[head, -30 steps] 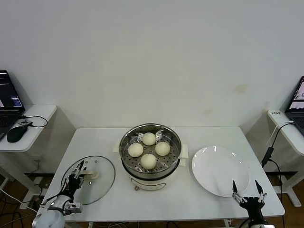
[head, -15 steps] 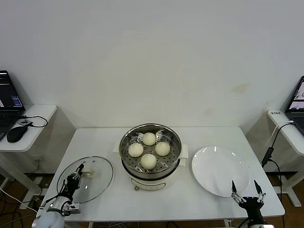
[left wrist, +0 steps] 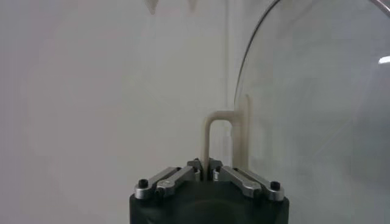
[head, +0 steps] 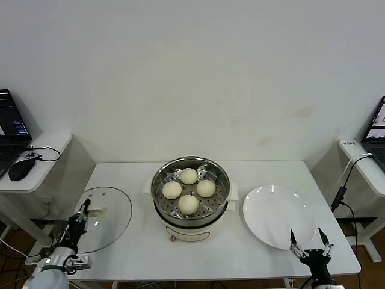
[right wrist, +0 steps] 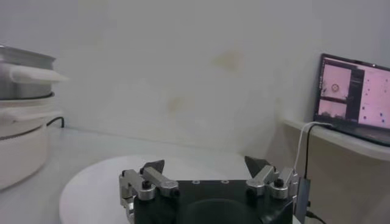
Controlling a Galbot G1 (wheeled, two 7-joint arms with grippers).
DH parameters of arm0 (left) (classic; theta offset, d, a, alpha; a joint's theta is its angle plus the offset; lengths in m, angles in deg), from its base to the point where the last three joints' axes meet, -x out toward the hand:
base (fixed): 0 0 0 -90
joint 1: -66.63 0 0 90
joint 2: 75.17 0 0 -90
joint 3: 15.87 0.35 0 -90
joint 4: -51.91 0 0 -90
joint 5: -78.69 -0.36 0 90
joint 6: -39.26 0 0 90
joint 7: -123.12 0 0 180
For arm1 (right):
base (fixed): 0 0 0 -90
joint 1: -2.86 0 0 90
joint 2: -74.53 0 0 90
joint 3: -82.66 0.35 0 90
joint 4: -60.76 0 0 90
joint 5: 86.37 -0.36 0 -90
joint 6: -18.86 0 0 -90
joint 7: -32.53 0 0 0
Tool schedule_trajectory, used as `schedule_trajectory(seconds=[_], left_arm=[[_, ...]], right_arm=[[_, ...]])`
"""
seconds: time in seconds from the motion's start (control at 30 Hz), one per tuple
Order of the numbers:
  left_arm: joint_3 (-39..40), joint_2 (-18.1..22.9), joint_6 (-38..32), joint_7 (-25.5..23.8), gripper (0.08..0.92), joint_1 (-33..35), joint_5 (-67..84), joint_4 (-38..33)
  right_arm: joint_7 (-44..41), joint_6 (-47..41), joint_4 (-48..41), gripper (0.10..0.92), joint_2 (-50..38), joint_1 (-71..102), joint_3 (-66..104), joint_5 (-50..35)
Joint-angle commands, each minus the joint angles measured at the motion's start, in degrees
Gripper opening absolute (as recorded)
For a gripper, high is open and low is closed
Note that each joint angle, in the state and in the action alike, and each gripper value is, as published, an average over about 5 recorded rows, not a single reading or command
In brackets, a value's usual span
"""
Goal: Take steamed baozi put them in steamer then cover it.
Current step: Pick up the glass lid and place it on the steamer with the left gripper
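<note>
The jaws of the left gripper (head: 80, 215) are clamped tight on the cream-white rectangular handle (left wrist: 220, 139) of the cover (head: 103, 217), a round clear glass lid with a metal rim; in the left wrist view the two fingers (left wrist: 175, 178) pinch one leg of that handle between their tips, and the glass disc stands on edge just beyond them. The jaws of the right gripper (head: 310, 241) stand spread wide with nothing between them.

The rectangular white table (head: 132, 177) lies ahead of both grippers. From the head view the glass lid sits tilted over the table's left end, to the right of the clamped jaws and away from the pot.

The steamer (head: 190, 198), a round shiny steel pot on a cream-white base with a perforated steel tray inside, stands uncovered at mid-table, well to the right of the clamped jaws and to the left of the spread ones.

The flat round white plate (head: 278, 215) lies right of the pot, its near edge just beyond the spread jaws' tips.

The steamed baozi (head: 188, 205), four small smooth cream-white buns, sit clustered on the tray inside the pot.
</note>
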State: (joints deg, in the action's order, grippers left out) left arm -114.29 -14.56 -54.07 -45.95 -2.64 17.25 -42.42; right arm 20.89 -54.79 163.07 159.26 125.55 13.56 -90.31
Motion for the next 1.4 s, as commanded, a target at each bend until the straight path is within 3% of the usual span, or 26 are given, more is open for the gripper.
schedule_trajectory(seconds=[0.03, 0.17, 0.37, 0.7, 1.03, 1.4], left_arm=[[-6.17, -2.95, 7.05, -7.48, 0.142, 4.06, 4.01, -16.32], [-4.15, -5.24, 10.72, -10.67, 0.142, 3.83, 6.12, -22.82], [5.67, -7.88, 17.55, -14.20, 0.142, -0.61, 8.11, -29.29], [23.31, -7.12, 26.44, -17.72, 0.142, -12.94, 5.45, -26.33], [34.82, 2.40, 31.22, -23.89, 0.142, -24.33, -5.31, -20.66], [40.77, 12.05, 32.56, -28.34, 0.142, -29.10, -14.28, -16.18]], right_arm=[[0.17, 0.05, 1.29, 0.823, -1.35, 1.86, -1.45, 1.00], [0.58, 0.08, 1.73, 0.823, -1.82, 2.35, -2.49, 2.05], [1.90, 0.47, 1.89, 0.823, -0.15, 1.67, -4.27, 7.26], [5.76, 0.82, 1.16, 0.823, 2.39, 0.85, -4.39, 15.78], [9.98, -0.68, -0.51, 0.823, 3.97, -0.92, -4.79, 20.80], [10.25, -0.44, -2.65, 0.823, 4.08, -1.85, -5.82, 21.72]])
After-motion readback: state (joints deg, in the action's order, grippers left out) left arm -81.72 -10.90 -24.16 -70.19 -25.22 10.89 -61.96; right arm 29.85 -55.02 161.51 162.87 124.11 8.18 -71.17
